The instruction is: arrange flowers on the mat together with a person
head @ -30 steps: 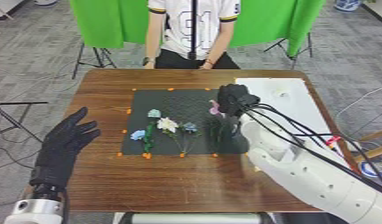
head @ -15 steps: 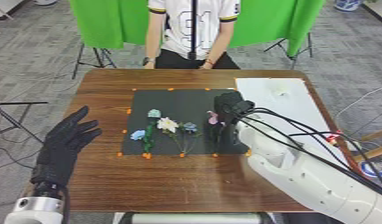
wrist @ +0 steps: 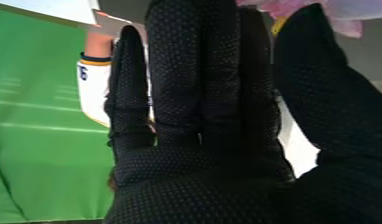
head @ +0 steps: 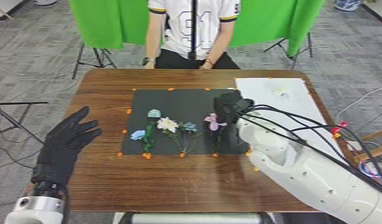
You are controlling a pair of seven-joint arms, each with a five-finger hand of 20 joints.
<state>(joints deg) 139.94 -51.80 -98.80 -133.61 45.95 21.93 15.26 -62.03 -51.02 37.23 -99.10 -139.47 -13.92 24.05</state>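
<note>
On the black mat [head: 170,102] lie a light blue flower [head: 139,135], a pale blue-green flower [head: 154,113], a white flower [head: 168,124] and a small blue flower [head: 190,127]. My right hand [head: 230,103] is over the mat's right part, holding a pink flower. In the right wrist view my right hand [wrist: 201,100] has straight fingers and an extended thumb, with pink petals [wrist: 347,9] beyond the thumb tip. My left hand [head: 70,132] stays open at the table's left edge, off the mat.
A white board [head: 285,97] with a white flower [head: 281,92] on it lies on the right of the brown table [head: 107,175], beside my right arm. Orange markers surround the mat. Across the table stands a person in a white jersey [head: 192,30], hands by the far edge.
My right hand has shifted slightly from its earlier place over the mat. The pink flower has changed its pose and is still in the hand's grip. The left hand has kept still.
</note>
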